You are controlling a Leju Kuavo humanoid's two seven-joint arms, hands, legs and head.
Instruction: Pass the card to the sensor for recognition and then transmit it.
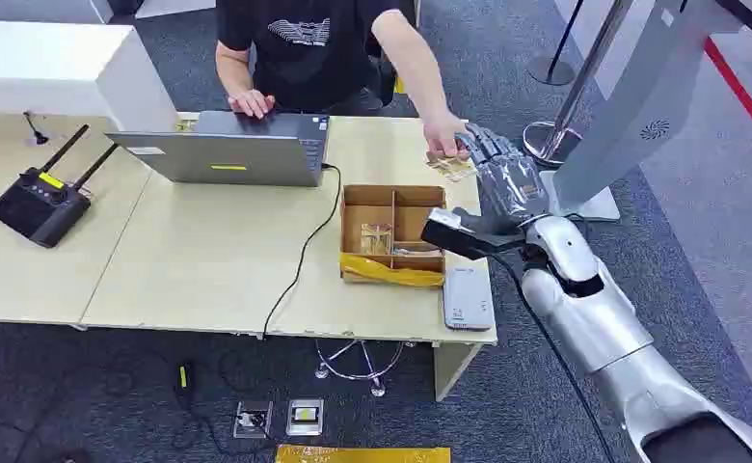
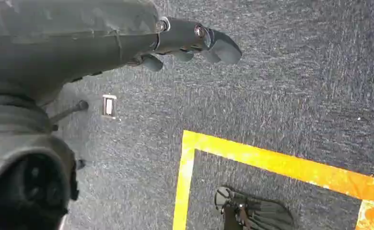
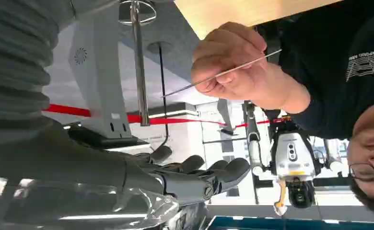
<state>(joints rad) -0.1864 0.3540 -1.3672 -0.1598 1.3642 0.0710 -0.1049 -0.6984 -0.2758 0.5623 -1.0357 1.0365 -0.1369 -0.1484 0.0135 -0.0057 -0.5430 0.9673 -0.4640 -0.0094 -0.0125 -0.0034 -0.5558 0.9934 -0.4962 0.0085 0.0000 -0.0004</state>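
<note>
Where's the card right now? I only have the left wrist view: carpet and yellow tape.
Observer: A person's hand holds the card over the far right corner of the table, next to the right hand.
Operator: Is the right hand gripping it?
Observer: No. In the right wrist view its fingers are spread, apart from the card, and hold nothing.
Operator: Anything like a sensor nearby?
Observer: A flat grey device lies at the table's near edge, beside the cardboard box.

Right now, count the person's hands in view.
2: one hand rests on the laptop; the other hand holds the card beside the robot's right hand.
</note>
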